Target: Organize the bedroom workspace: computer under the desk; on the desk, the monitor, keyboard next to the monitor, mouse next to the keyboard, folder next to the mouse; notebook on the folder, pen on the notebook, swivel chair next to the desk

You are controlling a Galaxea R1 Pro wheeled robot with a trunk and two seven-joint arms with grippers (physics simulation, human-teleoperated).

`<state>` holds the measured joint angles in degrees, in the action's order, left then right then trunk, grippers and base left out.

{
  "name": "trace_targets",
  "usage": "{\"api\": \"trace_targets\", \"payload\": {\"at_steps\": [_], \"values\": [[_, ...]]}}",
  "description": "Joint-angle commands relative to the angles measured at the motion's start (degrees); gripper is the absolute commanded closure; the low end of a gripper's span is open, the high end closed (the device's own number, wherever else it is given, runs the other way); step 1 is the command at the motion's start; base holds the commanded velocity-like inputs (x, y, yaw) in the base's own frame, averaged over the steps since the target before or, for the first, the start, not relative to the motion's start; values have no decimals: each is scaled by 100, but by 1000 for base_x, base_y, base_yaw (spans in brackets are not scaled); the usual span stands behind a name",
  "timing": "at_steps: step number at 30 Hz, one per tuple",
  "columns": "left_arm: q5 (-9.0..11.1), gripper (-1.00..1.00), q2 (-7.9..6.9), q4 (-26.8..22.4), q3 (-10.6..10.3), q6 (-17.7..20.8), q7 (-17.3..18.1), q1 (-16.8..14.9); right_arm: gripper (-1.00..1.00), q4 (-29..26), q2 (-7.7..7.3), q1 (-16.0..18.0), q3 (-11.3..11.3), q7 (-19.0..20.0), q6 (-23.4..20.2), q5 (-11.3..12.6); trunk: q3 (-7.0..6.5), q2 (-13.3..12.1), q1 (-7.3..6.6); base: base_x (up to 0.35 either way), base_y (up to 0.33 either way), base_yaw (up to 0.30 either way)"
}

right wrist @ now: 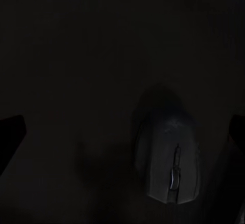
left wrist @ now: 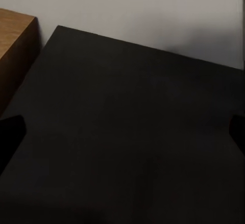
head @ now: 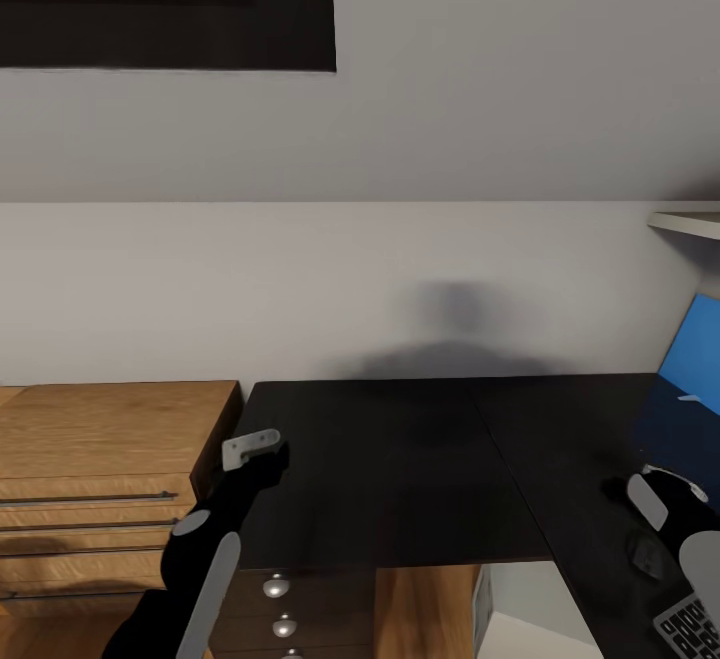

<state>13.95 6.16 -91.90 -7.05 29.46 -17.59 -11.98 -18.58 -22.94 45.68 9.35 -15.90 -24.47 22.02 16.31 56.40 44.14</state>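
Right gripper [head: 655, 514] open above the mouse [right wrist: 171, 165]
Mouse lies on desk [head: 400, 459]; left gripper [head: 255, 449] open, at 9 o'clock.

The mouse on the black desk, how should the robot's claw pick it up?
Probably from straight above, pinching the mouse's two long sides. It lies flat on the desk, a low rounded hump, so its narrow width fits between the fingers. The right claw looks open above it.

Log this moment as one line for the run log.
left gripper: open, over bare desk | right gripper: open, above mouse, not gripping | keyboard: on desk near mouse
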Motion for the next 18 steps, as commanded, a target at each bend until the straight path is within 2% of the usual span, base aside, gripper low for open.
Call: {"api": "trace_targets", "payload": {"at_steps": [1, 3, 7, 12, 15, 18], "values": [[83, -100, -1, -23, -7, 19, -53, -5, -100, -11, -6, 2, 2, -33, -96, 66, 8, 6, 1, 0, 0, 0], [192, -100, -1, -58, -7, 26, -52, -6, -100, -8, -24, 2, 4, -29, -325, 97, 8, 6, 1, 0, 0, 0], [291, -100, -1, -74, -7, 31, -52, -6, -100, -6, -89, 2, 5, -34, -444, 181, 8, 6, 1, 0, 0, 0], [338, -100, -1, -81, -1, 34, -58, -6, -100, 1, -339, 2, 6, -50, -498, 641, 80, 166, 89, 0, 0, 0], [343, -100, -1, -82, -5, 34, -59, -6, -100, 3, -431, 2, 5, -51, -501, 793, 133, 286, 154, 0, 0, 0], [345, -100, -1, -82, -6, 37, -60, -6, -100, -9, -447, 2, -1, -31, -492, 836, 187, 407, 220, 0, 0, 0]]}}
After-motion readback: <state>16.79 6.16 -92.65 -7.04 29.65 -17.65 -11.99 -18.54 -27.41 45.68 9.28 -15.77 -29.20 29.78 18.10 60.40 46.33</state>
